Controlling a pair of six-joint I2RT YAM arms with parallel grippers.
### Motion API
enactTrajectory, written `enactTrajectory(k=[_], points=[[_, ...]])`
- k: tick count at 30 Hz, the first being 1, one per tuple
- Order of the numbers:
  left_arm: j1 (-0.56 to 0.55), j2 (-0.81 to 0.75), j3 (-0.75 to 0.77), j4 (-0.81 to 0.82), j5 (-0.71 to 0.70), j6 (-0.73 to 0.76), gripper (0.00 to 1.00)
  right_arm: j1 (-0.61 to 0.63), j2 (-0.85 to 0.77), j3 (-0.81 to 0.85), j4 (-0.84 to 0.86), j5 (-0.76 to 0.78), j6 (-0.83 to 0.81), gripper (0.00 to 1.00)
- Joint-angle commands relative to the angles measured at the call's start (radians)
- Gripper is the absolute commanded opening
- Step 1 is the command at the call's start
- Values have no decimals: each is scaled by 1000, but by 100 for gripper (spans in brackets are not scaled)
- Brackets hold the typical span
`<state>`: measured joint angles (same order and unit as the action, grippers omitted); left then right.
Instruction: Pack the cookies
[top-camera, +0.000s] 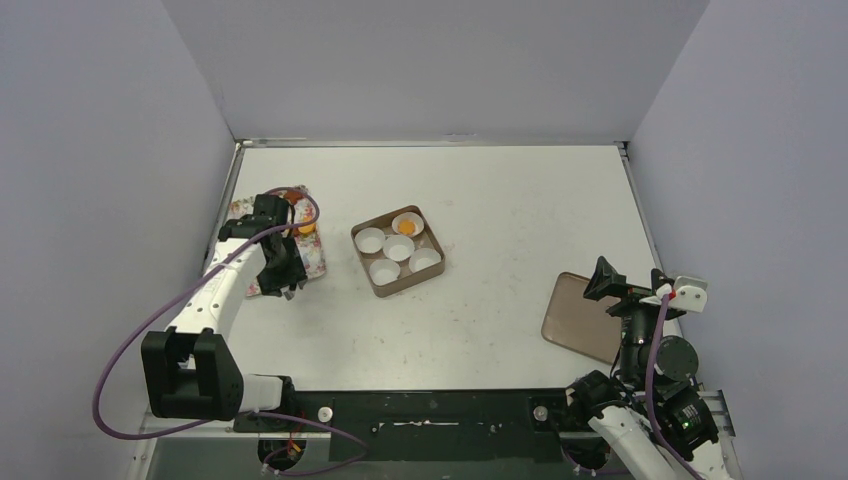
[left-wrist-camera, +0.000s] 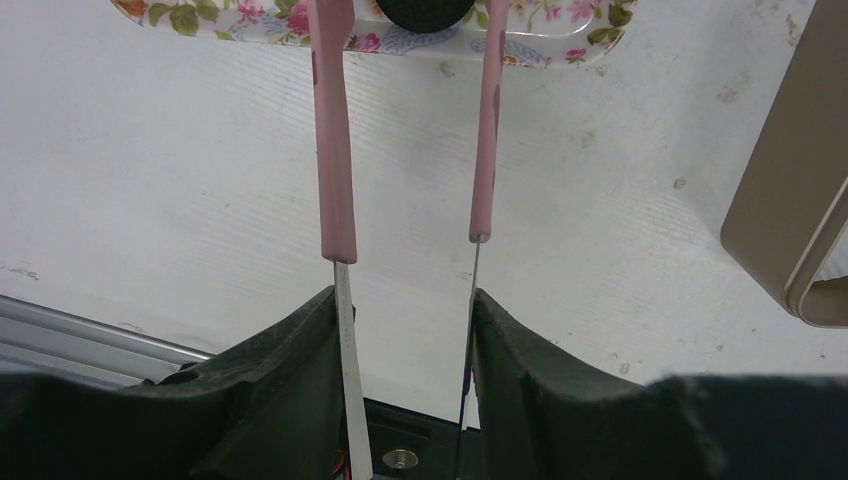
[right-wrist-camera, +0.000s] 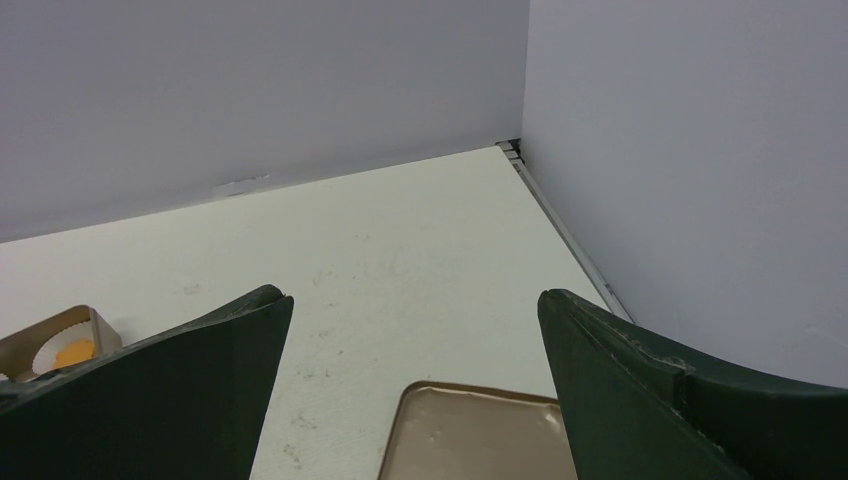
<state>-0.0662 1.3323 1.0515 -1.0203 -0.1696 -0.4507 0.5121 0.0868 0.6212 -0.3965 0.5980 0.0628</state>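
Grey walls close in a scuffed white table (top-camera: 520, 200) on three sides. From above, the left arm reaches to a floral tray (top-camera: 315, 258) by the left wall. The left gripper (top-camera: 283, 268) hangs over the tray's near part and hides much of it. An orange cookie (top-camera: 306, 228) shows on the tray just past the arm. Right of the tray, apart from it, sits a tan box (top-camera: 363, 262) with five white paper cups (top-camera: 424, 260); the far cup holds a second orange cookie (top-camera: 406, 227). A tan lid (top-camera: 575, 318) lies well off to the right, with the right gripper (top-camera: 600, 280) over its far edge.

At the left wrist, the claw is clenched on pink-sleeved tongs (left-wrist-camera: 335, 150), its black fingers (left-wrist-camera: 270, 380) pressing the metal blades. The tongs' arms run up to the tray's rim, where a dark brown cookie (left-wrist-camera: 420, 12) sits between them at the frame's top edge. The tips are cut off there, so I cannot tell whether they pinch it. A corner of the box juts in at right, and a metal rail (left-wrist-camera: 80, 330) crosses the lower left.

At the right wrist, the claw is released, its dark fingers (right-wrist-camera: 170, 390) spread wide with nothing between them. The lid lies below, and the box with the second orange cookie is at far left.
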Motion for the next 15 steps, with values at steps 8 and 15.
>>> enactTrajectory(k=[8,15], points=[[-22,7,-7,-13,-6,23,42,8,1,-3,43,-7,-11,100],[-27,21,0,8,-6,31,36,8,0,-3,43,-7,-11,100]])
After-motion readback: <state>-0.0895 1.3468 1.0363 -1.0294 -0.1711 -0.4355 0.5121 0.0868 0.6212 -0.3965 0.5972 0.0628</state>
